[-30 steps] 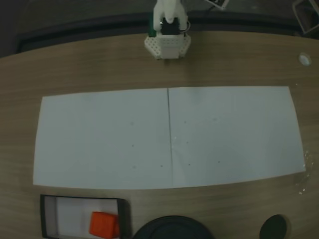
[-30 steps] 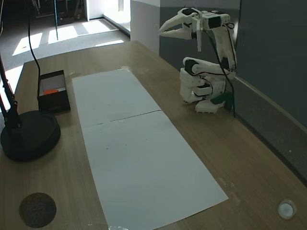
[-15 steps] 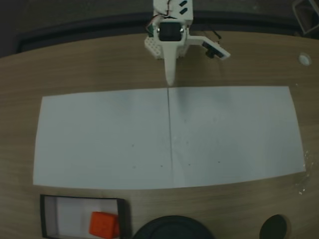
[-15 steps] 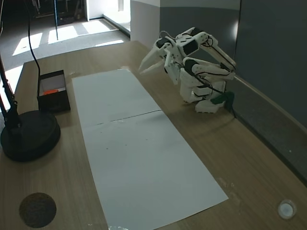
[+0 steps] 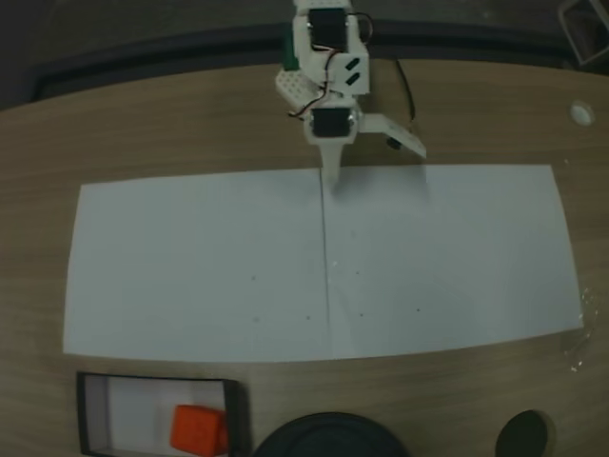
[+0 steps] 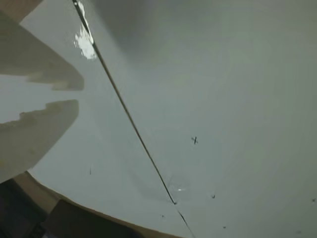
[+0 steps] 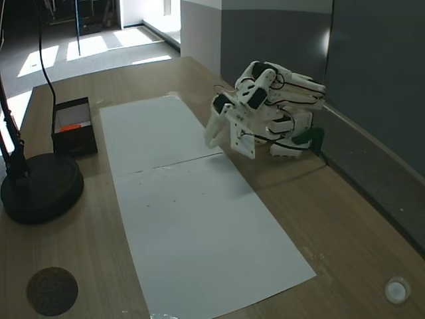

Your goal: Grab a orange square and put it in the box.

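orange square [image 5: 198, 429] in box [image 5: 93, 416] (its right end) | arm [image 5: 326, 71] far across paper [image 5: 190, 267]

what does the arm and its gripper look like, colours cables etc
The arm is white plastic with black servo blocks at its joints, thin dark and red wires running along it, and a green piece at the base. The gripper has white fingers, one long and tapered, one broad and flat.

The folded white arm's tool [image 7: 211, 138] dips to the paper sheet's [image 7: 192, 219] right edge. Far left of the sheet, the box [image 7: 74, 136] holds the orange square [image 7: 70, 126], beside a round black base [image 7: 41, 188].
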`<state>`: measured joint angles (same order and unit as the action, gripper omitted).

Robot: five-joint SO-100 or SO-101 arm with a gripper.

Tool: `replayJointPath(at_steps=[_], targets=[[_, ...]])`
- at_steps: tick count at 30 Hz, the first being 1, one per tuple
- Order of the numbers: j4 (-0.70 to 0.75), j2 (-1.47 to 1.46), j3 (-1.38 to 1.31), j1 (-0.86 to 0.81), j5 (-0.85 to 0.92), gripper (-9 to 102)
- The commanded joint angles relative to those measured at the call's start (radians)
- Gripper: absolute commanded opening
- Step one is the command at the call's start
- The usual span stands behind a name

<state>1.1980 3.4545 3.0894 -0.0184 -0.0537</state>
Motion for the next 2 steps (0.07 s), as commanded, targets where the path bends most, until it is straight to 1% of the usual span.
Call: replayJointPath(at_steps=[1, 2], targets=[[0.100, 0.020, -0.089, 0.028, 0.003, 0], [0.095, 0.020, -0.089, 0.029, -0.003, 0]])
